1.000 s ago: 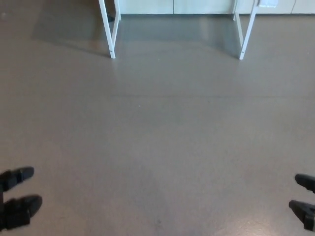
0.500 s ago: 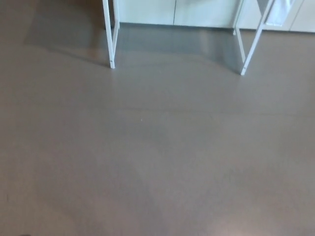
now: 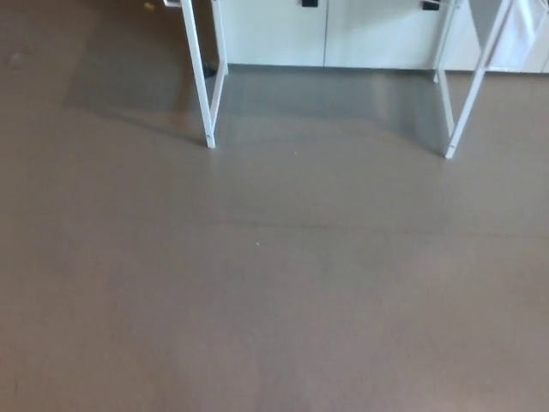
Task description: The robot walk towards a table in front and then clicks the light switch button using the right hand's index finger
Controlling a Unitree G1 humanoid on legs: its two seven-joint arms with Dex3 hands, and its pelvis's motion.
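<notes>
- Grey-brown floor (image 3: 274, 292) fills most of the head view; neither robot hand shows, so their state cannot be told
- White table legs (image 3: 200, 77) stand at upper left, another pair (image 3: 467, 94) at upper right; the tabletop lies beyond the top edge, and the light switch button is not visible
- Pale cabinets (image 3: 326, 34) with small dark handles run behind the legs; a soft shadow lies on the floor beneath the table
</notes>
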